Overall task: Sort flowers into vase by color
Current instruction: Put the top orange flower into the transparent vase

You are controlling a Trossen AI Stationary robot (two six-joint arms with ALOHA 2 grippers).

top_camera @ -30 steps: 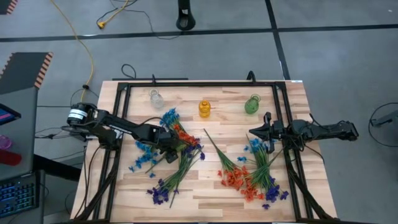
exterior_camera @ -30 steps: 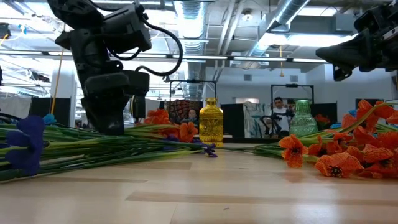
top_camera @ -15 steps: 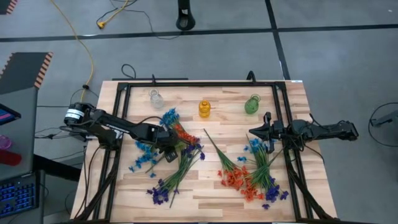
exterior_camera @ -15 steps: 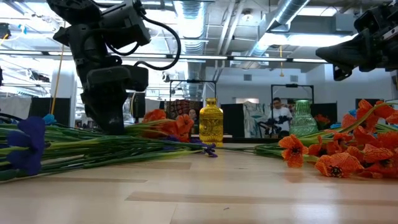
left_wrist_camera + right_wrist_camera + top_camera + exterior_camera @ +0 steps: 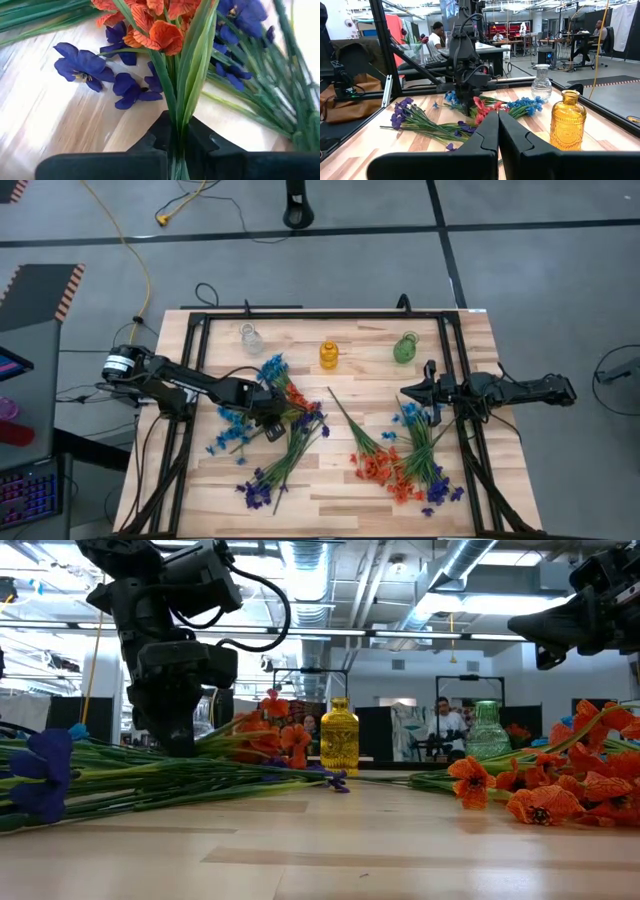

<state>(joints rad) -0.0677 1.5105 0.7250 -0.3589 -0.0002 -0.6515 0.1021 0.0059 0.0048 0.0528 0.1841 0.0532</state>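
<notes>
From above, the wooden desk (image 5: 330, 480) carries two loose heaps of flowers. The left heap (image 5: 275, 445) mixes blue, orange-red and purple sprigs; the right heap (image 5: 405, 460) lies near the right arm. Along the far edge stand three small vases: a clear one (image 5: 249, 337), an amber one (image 5: 329, 354) and a green one (image 5: 405, 348). The left claw (image 5: 277, 420) is down in the left heap, among the orange-red blossoms. The right claw (image 5: 408, 392) hangs above the blue tips of the right heap, holding nothing.

From desk height, the left arm (image 5: 175, 670) stands on the left among long green stems, and an orange-red sprig (image 5: 270, 730) tilts up just beside it, its blossoms raised off the wood. The amber vase (image 5: 339, 737) and green vase (image 5: 486, 730) stand behind, with orange-red blooms (image 5: 530, 795) lying on the right. A person shows in the room beyond.

In the left wrist view, the claw (image 5: 177, 145) is closed tight on the green stem of an orange-red flower (image 5: 160, 30), with purple blossoms (image 5: 100, 75) lying on the desk behind.

In the right wrist view, the right claw (image 5: 498, 131) has its fingers pressed together, empty. Across the desk the left arm (image 5: 465, 65) stands in the flowers, with the clear vase (image 5: 541, 82) and amber vase (image 5: 568, 120) nearby.
</notes>
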